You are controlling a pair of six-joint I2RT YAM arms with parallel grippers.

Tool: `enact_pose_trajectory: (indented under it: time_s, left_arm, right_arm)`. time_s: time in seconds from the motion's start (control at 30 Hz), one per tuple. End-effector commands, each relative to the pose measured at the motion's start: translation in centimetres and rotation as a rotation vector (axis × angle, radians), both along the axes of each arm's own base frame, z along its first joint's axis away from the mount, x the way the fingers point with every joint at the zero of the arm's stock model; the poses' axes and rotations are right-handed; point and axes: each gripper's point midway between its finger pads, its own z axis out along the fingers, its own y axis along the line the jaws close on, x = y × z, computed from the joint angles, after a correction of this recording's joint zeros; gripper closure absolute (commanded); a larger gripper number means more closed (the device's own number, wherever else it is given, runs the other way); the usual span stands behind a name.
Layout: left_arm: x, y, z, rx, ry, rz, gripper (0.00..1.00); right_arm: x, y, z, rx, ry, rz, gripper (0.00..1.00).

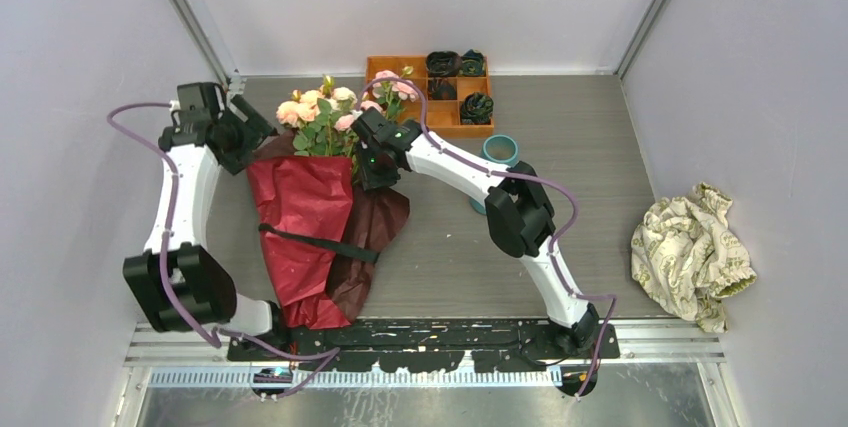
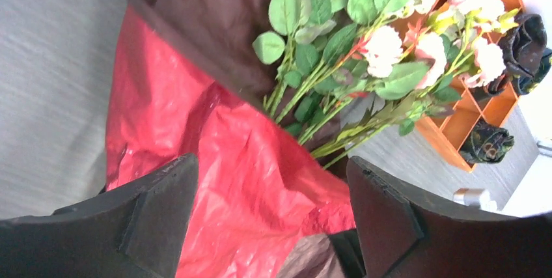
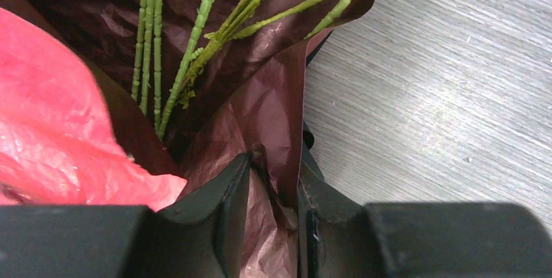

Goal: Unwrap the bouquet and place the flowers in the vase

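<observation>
Top external view shows me the bouquet [image 1: 310,217], red and dark maroon paper around pink and peach roses, lying flat on the grey wood-grain table [image 1: 450,267] with a thin black ribbon [image 1: 320,243] crossing the wrap. The flowers [image 1: 325,107], pale roses on thin green stems, point toward the far edge, just beside the orange compartment tray [image 1: 400,72]. The small teal-blue vase [image 1: 500,150] stands upright to the right of the bouquet, partly behind my right arm. A crumpled beige patterned cloth [image 1: 690,252] lies well apart on the right.

My left arm folds at its elbow near the base and rises up the left side. Its wrist turns inward, putting the left gripper [image 1: 262,132] at the wrap's upper left edge. On the left wrist camera its fingers [image 2: 156,206] stand wide apart over the red paper, gripping nothing.

My right arm bends at the elbow and reaches left across the table. The right gripper [image 1: 372,172] sits at the wrap's right edge below the leaves. Its fingers [image 3: 228,206] are nearly together, slightly open around a fold of the maroon wrapping paper [image 3: 267,109].
</observation>
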Motion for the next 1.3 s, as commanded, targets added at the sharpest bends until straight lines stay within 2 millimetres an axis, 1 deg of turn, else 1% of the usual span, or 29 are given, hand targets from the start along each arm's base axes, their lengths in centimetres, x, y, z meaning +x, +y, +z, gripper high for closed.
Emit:
enact_pose_trajectory:
  time_s: [0.0, 0.1, 0.23, 0.33, 0.4, 0.43, 0.5, 0.53, 0.57, 0.63, 0.67, 0.7, 0.77, 0.87, 0.93, 1.07, 1.13, 1.17, 1.27]
  left_arm:
    - [1.5, -0.5, -2.4, -0.020, 0.111, -0.055, 0.15]
    - [3.0, -1.0, -3.8, -0.005, 0.146, -0.070, 0.13]
    - [3.8, -1.7, -5.8, 0.010, 0.236, -0.110, 0.13]
    - [4.4, -2.5, -7.1, 0.008, 0.270, -0.145, 0.13]
    - [4.8, -3.0, -8.0, 0.006, 0.292, -0.162, 0.15]
    - [5.0, -3.2, -8.5, 0.001, 0.305, -0.170, 0.18]
    - [5.3, -3.6, -9.7, -0.019, 0.326, -0.186, 0.29]
    - [5.5, -3.9, -10.1, -0.031, 0.328, -0.196, 0.39]
    - [5.6, -4.1, -10.5, -0.041, 0.330, -0.204, 0.53]
    - [5.6, -4.3, -10.9, -0.049, 0.333, -0.214, 0.84]
    - [5.5, -4.4, -11.0, -0.050, 0.331, -0.216, 0.96]
    - [5.4, -4.3, -10.9, -0.048, 0.323, -0.218, 1.00]
    - [5.3, -4.4, -10.4, -0.044, 0.298, -0.220, 1.00]
    - [4.9, -4.4, -9.3, -0.035, 0.256, -0.215, 1.00]
    - [4.5, -4.5, -8.5, -0.036, 0.230, -0.212, 1.00]
    - [4.1, -5.2, -8.2, -0.067, 0.188, -0.216, 1.00]
    - [4.1, -5.9, -8.5, -0.105, 0.167, -0.218, 1.00]
    - [4.1, -6.2, -8.8, -0.126, 0.154, -0.220, 1.00]
    - [4.0, -7.2, -9.1, -0.165, 0.115, -0.230, 1.00]
  right_arm:
    - [0.6, 1.4, 1.6, 0.064, -0.025, 0.016, 0.66]
    - [0.5, 1.4, 1.3, 0.065, -0.020, 0.026, 0.66]
    - [0.5, 1.3, 1.2, 0.065, -0.020, 0.039, 0.65]
    - [0.7, 1.3, 0.9, 0.069, -0.013, 0.041, 0.65]
    - [0.7, 1.3, 0.8, 0.074, -0.008, 0.042, 0.65]
    - [0.8, 1.4, 0.7, 0.075, -0.007, 0.042, 0.65]
    - [0.7, 1.4, 0.6, 0.074, -0.006, 0.046, 0.67]
    - [0.8, 1.3, 0.6, 0.073, -0.007, 0.046, 0.70]
    - [0.8, 1.3, 0.6, 0.071, -0.009, 0.046, 0.74]
    - [1.0, 1.1, 0.6, 0.064, -0.017, 0.041, 0.82]
    - [1.0, 1.0, 0.7, 0.063, -0.021, 0.040, 0.87]
    - [1.2, 0.9, 0.7, 0.058, -0.028, 0.034, 0.91]
    - [1.6, 0.6, 0.9, 0.050, -0.042, 0.023, 0.99]
    - [2.8, -0.4, 1.6, 0.022, -0.077, -0.007, 0.99]
    - [3.8, -1.4, 2.6, 0.009, -0.098, -0.033, 0.99]
    - [7.2, -5.3, 4.4, -0.068, -0.153, -0.124, 0.99]
    - [8.7, -7.4, 5.1, -0.096, -0.167, -0.162, 0.99]
    - [9.6, -8.7, 5.3, -0.110, -0.173, -0.187, 0.99]
    - [11.5, -11.8, 5.9, -0.157, -0.207, -0.255, 0.99]
